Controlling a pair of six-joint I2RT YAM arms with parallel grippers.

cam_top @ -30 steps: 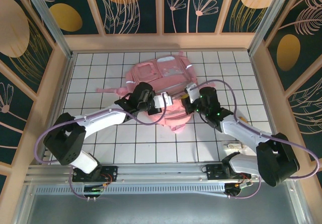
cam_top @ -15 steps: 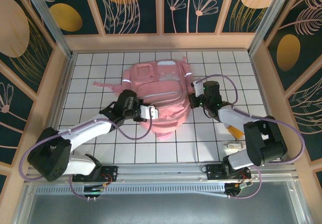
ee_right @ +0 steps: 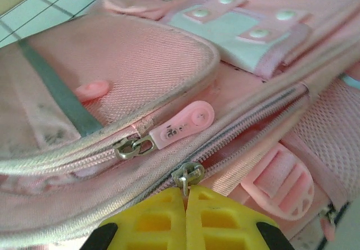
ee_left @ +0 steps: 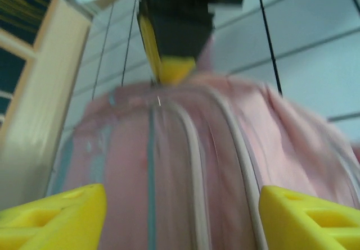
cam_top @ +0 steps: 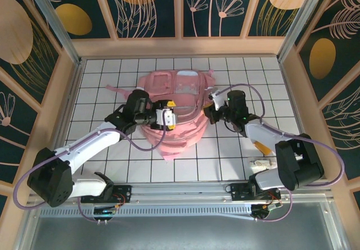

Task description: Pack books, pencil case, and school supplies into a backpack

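The pink backpack lies flat in the middle of the table. My left gripper hovers over its left half, jaws open, nothing between the yellow fingertips, only the backpack's pink fabric and grey piping beneath. My right gripper is shut on the metal zipper pull of the main zip on the backpack's right side, also seen from above. A small orange item and a tiny whitish item lie on the table at the right. The books and pencil case are out of view.
A second zipper slider with a pink rubber tab sits just above the held pull. A pink buckle is to its right. A backpack strap trails left. Wooden walls enclose the tiled table.
My left gripper has opened and risen slightly. The backpack has settled flatter, its lower edge nearer me. The right gripper keeps its hold at the backpack's right side.
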